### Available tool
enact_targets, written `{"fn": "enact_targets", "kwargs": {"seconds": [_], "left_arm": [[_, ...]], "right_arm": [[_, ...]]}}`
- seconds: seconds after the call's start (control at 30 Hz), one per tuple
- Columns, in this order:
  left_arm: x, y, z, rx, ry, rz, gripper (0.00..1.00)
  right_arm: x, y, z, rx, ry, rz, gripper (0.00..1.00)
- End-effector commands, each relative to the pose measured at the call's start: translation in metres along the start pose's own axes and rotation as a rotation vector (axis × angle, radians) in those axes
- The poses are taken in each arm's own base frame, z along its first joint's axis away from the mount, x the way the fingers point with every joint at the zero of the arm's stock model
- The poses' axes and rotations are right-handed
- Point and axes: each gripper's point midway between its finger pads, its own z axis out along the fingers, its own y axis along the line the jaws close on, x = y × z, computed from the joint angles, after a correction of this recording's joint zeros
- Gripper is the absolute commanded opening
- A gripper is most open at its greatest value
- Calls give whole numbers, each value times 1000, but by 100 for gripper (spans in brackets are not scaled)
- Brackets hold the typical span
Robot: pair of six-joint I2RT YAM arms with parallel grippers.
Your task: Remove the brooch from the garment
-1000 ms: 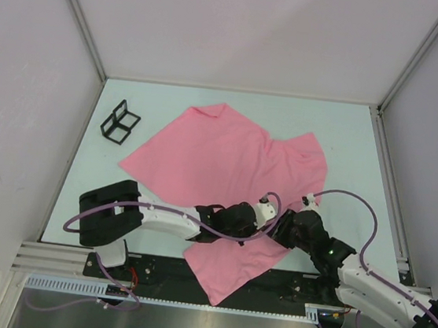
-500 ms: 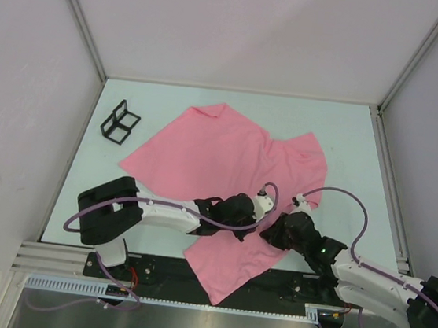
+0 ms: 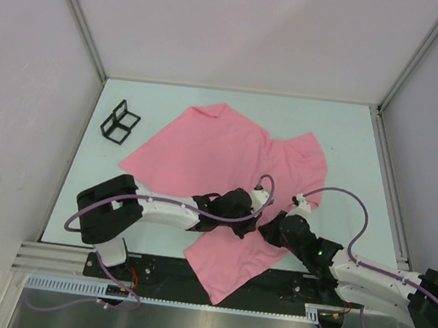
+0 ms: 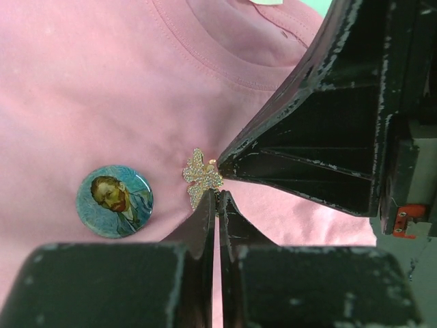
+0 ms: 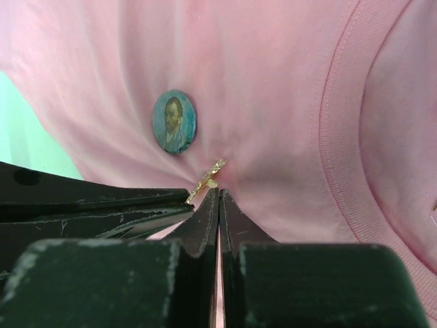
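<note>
The pink garment (image 3: 220,152) lies spread on the table. A small gold sparkly brooch (image 4: 202,178) is pinned below its collar; the right wrist view shows the brooch (image 5: 207,179) edge-on. My left gripper (image 4: 217,195) is shut, its tips pinching the brooch's lower edge. My right gripper (image 5: 218,192) is shut on a pinch of cloth right beside the brooch, with folds radiating from it. In the top view the left gripper (image 3: 254,218) and the right gripper (image 3: 269,227) meet tip to tip over the shirt's near part.
A round badge with a painted portrait (image 4: 115,201) is pinned just left of the brooch and also shows in the right wrist view (image 5: 174,121). A black wire rack (image 3: 120,122) stands at the table's far left. The shirt's near corner hangs over the front edge.
Both grippers have hardly moved. The shirt's near right part lies as before.
</note>
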Motion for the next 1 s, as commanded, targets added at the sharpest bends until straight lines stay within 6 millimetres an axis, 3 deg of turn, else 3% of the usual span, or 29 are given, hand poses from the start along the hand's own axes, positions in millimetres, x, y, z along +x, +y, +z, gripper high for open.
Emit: {"fn": "enact_targets", "kwargs": {"seconds": [0.0, 0.97], "left_arm": [[6, -1, 1, 21, 11, -72, 0], [16, -3, 1, 26, 16, -192, 0]], "right_arm": [[-13, 3, 2, -3, -87, 53, 0], [-4, 0, 6, 16, -133, 127, 0]]}}
